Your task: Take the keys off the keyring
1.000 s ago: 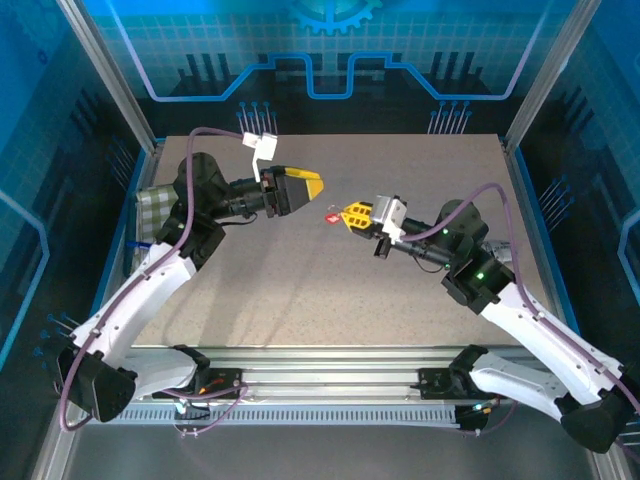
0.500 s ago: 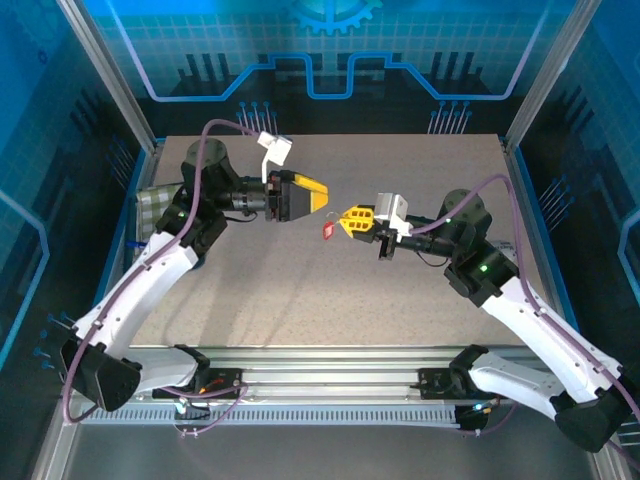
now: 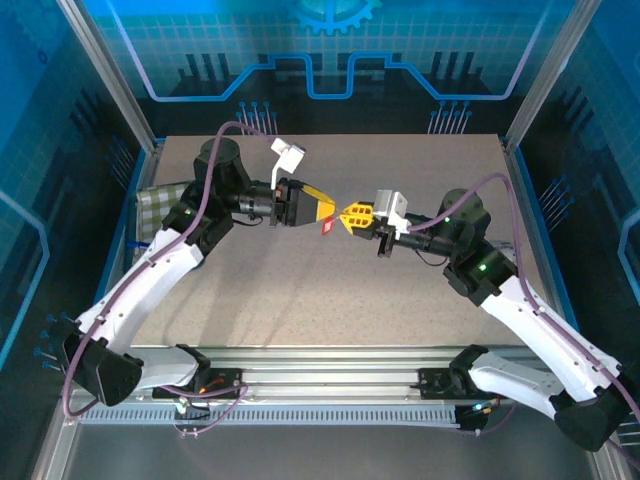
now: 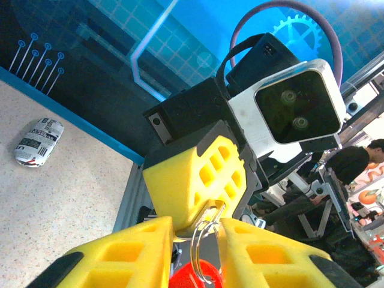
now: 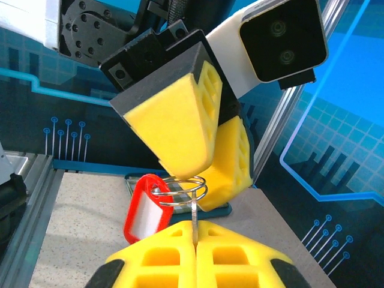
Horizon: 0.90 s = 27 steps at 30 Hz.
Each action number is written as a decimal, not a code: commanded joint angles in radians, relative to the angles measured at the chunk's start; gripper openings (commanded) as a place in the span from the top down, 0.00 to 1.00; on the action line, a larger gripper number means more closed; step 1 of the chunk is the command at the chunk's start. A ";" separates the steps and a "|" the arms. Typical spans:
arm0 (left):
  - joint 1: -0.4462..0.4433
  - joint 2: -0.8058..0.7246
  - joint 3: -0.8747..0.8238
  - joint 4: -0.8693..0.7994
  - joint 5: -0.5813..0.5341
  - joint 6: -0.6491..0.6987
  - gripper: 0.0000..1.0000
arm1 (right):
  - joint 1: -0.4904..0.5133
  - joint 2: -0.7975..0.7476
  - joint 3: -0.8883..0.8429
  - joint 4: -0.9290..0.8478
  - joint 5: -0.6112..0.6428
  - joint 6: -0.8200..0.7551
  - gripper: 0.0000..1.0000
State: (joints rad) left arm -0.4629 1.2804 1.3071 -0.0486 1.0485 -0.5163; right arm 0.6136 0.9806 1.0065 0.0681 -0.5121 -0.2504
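While tight between pressed-together R fingers (image 5: 240, 258) — key (image 5: 194, 219) w/ long axis straight out toward keyring (image 5: 186, 185); L fingers (image 5: 174, 120) — grip unclear.

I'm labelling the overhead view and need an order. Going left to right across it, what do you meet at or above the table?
cloth → left gripper → right gripper

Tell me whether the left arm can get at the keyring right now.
Probably yes. The left gripper has its fingers on either side of the keyring, with nothing between; whether they pinch it I cannot tell. The right gripper, shut on what looks like the key, holds it up in the air.
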 commanded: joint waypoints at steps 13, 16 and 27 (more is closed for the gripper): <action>-0.010 0.019 -0.008 0.127 -0.029 -0.089 1.00 | 0.003 -0.010 -0.010 0.057 0.095 -0.019 1.00; -0.006 0.016 -0.039 0.209 -0.070 -0.153 1.00 | 0.034 -0.035 -0.053 0.110 0.141 -0.058 1.00; 0.021 0.024 -0.091 0.394 -0.122 -0.308 1.00 | 0.156 -0.051 -0.113 0.149 0.266 -0.215 1.00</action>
State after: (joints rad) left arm -0.4477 1.3022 1.2304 0.2722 0.9573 -0.7769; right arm 0.7364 0.9386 0.8928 0.1764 -0.3084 -0.3939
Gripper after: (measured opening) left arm 0.039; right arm 0.034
